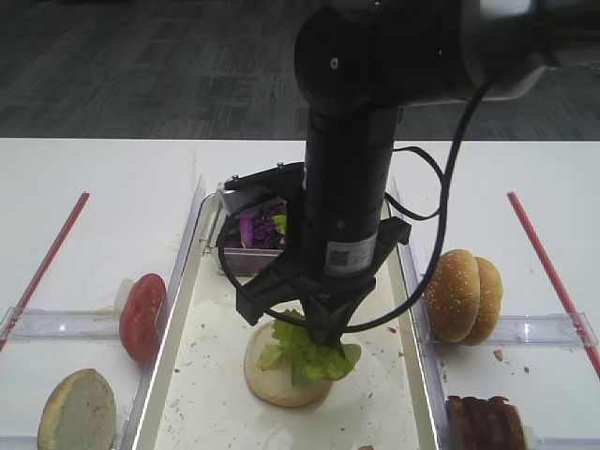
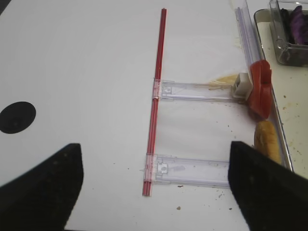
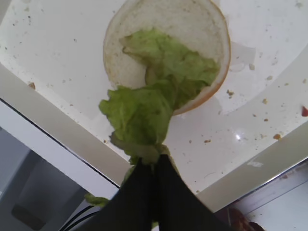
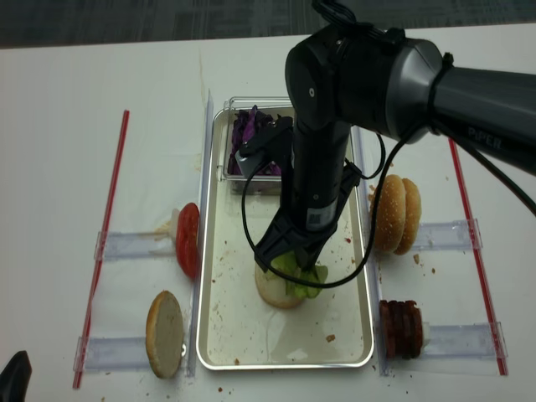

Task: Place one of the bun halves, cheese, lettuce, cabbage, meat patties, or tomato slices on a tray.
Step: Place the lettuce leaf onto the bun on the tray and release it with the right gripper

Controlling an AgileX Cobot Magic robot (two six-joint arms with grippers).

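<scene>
My right gripper (image 3: 155,161) is shut on a light green lettuce (image 3: 154,91) leaf by its upper end. The leaf drapes onto a pale bun half (image 3: 192,24) lying cut face up on the silvery tray (image 3: 231,125). From the high view the right arm stands upright over the tray (image 1: 202,375), its gripper (image 1: 326,333) just above the lettuce (image 1: 314,354) and bun half (image 1: 281,380). My left gripper (image 2: 156,187) is open over the bare white table left of the tray, holding nothing.
A clear box of purple cabbage (image 1: 255,228) sits at the tray's far end. Tomato slices (image 1: 141,317) and a bun half (image 1: 77,412) stand in racks on the left. Sesame buns (image 1: 462,295) and meat patties (image 1: 486,422) stand on the right. Red strips (image 2: 156,96) edge the work area.
</scene>
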